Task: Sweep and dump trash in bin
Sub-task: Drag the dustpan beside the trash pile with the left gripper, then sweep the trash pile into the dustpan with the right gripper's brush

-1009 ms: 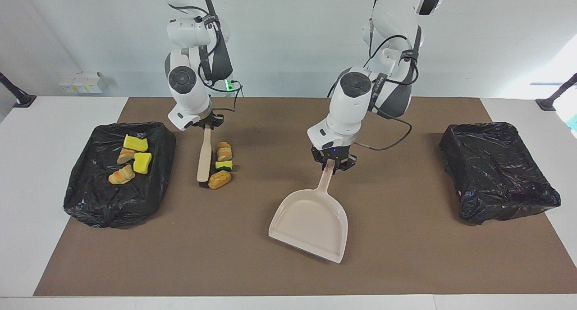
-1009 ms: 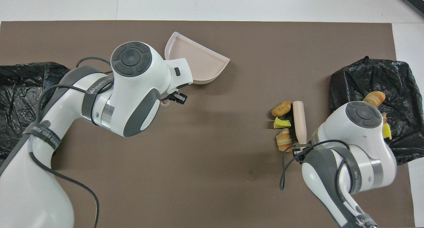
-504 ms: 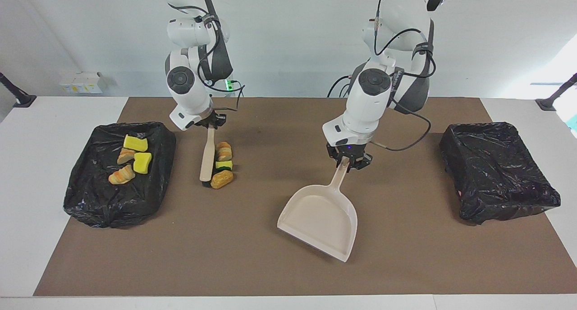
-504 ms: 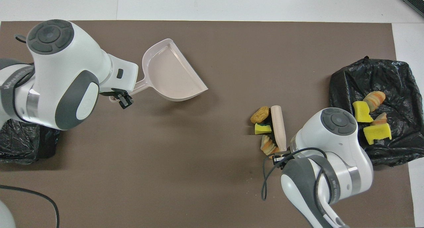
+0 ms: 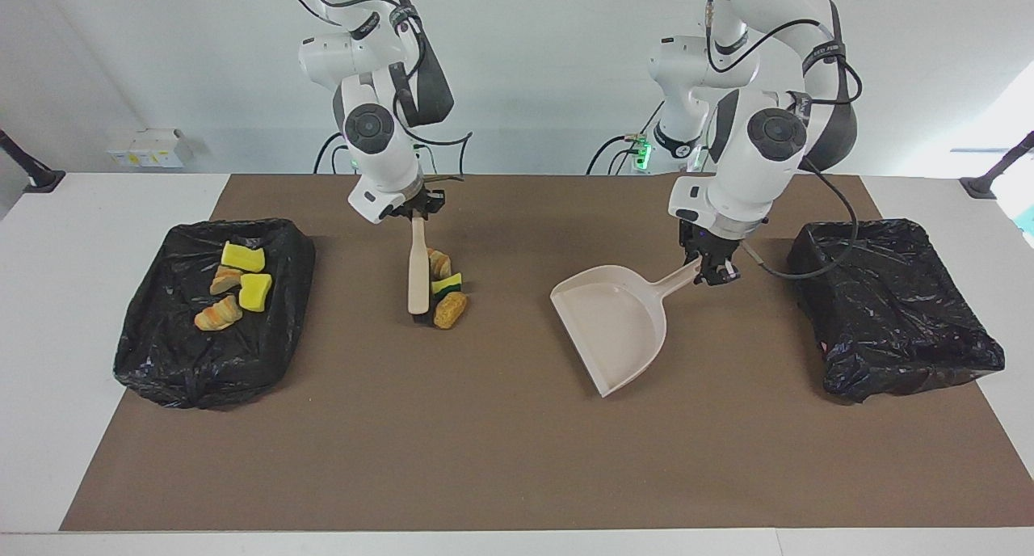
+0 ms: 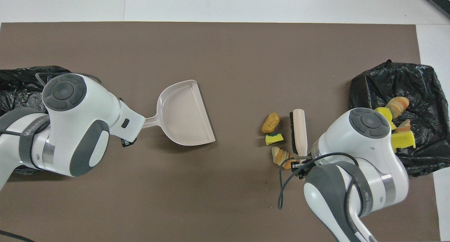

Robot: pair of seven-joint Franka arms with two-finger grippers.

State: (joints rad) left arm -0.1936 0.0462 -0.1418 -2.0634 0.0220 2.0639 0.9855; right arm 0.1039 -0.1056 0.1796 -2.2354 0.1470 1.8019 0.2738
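Observation:
My right gripper (image 5: 414, 213) is shut on the handle end of a wooden brush (image 5: 418, 273), whose head rests on the brown mat. Against the brush lie three trash pieces: a tan bread piece (image 5: 450, 309), a yellow sponge chunk (image 5: 445, 284) and a striped bread slice (image 5: 439, 262). In the overhead view the brush (image 6: 299, 129) lies beside the bread piece (image 6: 270, 118) and the sponge chunk (image 6: 274, 139). My left gripper (image 5: 712, 270) is shut on the handle of the beige dustpan (image 5: 614, 326), also in the overhead view (image 6: 184, 113). The pan is empty and low over the mat, its mouth toward the trash.
A black-lined bin (image 5: 202, 370) at the right arm's end holds several sponge and bread pieces (image 5: 242, 257). A second black-lined bin (image 5: 888, 313) stands at the left arm's end. Bare mat lies between the dustpan and the trash.
My left arm drew back toward its own end and swung the dustpan's mouth round to face the trash. My right gripper pushed the brush and three pieces toward the table's middle.

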